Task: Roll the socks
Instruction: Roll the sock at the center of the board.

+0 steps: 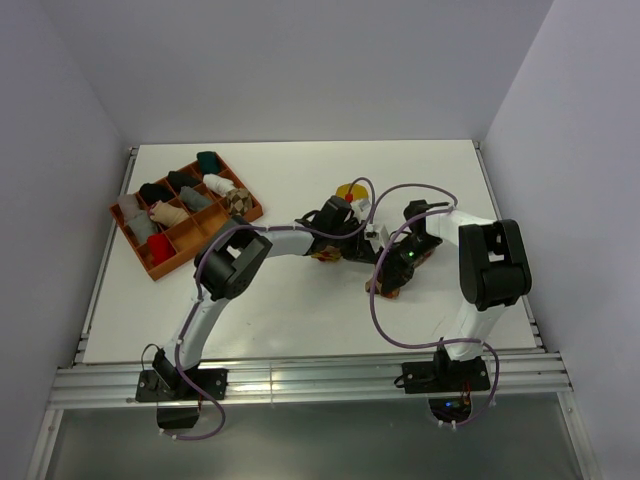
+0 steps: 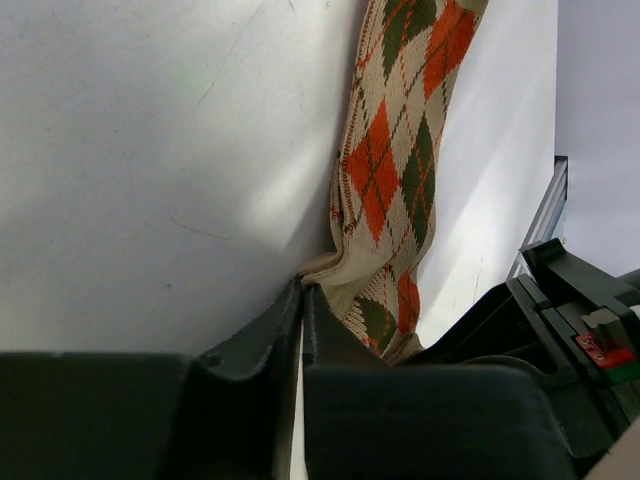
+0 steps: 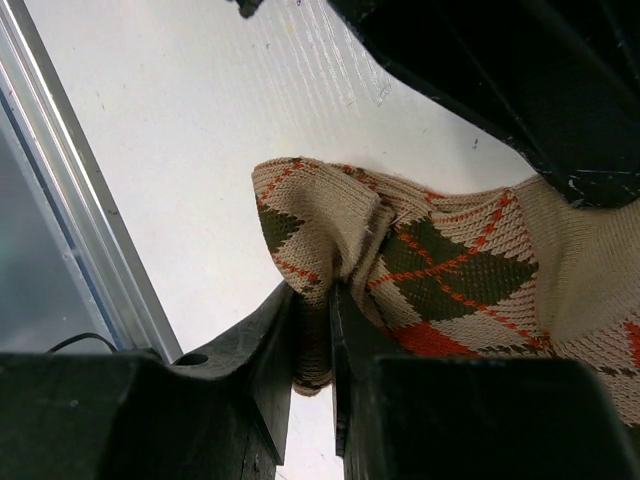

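Observation:
An orange-brown-cream argyle sock [image 1: 328, 256] lies on the white table between my two grippers. In the left wrist view it [image 2: 385, 170] runs away from the fingers, and my left gripper [image 2: 303, 288] is shut with the sock's cream edge pinched at its tips. My right gripper [image 3: 312, 300] is shut on a bunched fold at the sock's [image 3: 440, 260] other end. In the top view the left gripper [image 1: 362, 243] and right gripper [image 1: 392, 272] are close together mid-table. A round yellow object lies just behind them.
A brown divided tray [image 1: 150, 265] of several small sock bundles stands at the back left. The table's metal front rail [image 3: 70, 220] runs near the right gripper. The right arm's black body [image 2: 570, 310] is close beside the left gripper.

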Controlling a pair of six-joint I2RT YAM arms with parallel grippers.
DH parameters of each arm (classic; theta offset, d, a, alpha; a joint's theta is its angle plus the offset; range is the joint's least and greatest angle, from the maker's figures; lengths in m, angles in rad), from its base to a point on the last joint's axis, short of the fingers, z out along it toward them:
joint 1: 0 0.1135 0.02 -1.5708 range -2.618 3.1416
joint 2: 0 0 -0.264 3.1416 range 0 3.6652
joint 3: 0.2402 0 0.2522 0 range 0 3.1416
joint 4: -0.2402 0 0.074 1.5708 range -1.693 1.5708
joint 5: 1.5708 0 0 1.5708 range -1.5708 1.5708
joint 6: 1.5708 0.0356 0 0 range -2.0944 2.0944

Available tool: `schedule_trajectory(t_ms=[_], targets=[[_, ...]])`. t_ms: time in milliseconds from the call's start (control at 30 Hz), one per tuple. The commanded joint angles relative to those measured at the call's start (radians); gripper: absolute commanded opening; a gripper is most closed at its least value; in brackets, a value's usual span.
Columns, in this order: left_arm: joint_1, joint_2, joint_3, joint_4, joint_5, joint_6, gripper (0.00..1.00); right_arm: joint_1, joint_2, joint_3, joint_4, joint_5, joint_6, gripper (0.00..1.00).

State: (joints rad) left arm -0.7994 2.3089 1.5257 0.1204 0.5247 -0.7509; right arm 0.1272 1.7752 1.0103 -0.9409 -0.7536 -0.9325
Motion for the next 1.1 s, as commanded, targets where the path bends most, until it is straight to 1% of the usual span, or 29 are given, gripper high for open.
schedule_trajectory(t_ms=[0, 33, 100, 200, 333, 433, 567, 800, 967, 1067], targets=[[-0.024, 0.057, -0.006, -0.068, -0.034, 0.016, 0.07, 0.008, 0.009, 0.019, -0.016, 0.002, -0.019, 0.19], [-0.024, 0.055, -0.006, -0.067, -0.035, 0.010, 0.04, 0.006, 0.007, 0.017, -0.016, 0.002, -0.017, 0.19], [-0.024, 0.043, -0.010, -0.064, -0.052, 0.004, 0.00, 0.006, 0.003, 0.016, -0.013, 0.002, -0.016, 0.19], [-0.018, 0.002, -0.050, -0.044, -0.090, -0.022, 0.00, 0.002, 0.001, 0.025, -0.016, 0.003, -0.006, 0.18], [0.032, -0.071, -0.151, 0.019, -0.147, -0.076, 0.00, -0.001, -0.005, 0.045, -0.022, 0.011, 0.000, 0.18], [0.066, -0.115, -0.219, 0.035, -0.163, -0.082, 0.00, -0.001, 0.003, 0.083, -0.039, 0.014, -0.002, 0.18], [0.098, -0.166, -0.262, 0.027, -0.209, -0.084, 0.00, -0.001, 0.032, 0.160, -0.085, -0.001, -0.014, 0.19], [0.154, -0.272, -0.346, 0.022, -0.261, -0.094, 0.00, 0.035, 0.114, 0.255, -0.219, -0.050, -0.054, 0.20], [0.157, -0.272, -0.340, 0.004, -0.247, -0.079, 0.00, 0.045, 0.240, 0.304, -0.381, -0.081, -0.135, 0.20], [0.154, -0.261, -0.325, -0.008, -0.236, -0.064, 0.00, 0.063, 0.273, 0.298, -0.417, -0.096, -0.158, 0.20]])
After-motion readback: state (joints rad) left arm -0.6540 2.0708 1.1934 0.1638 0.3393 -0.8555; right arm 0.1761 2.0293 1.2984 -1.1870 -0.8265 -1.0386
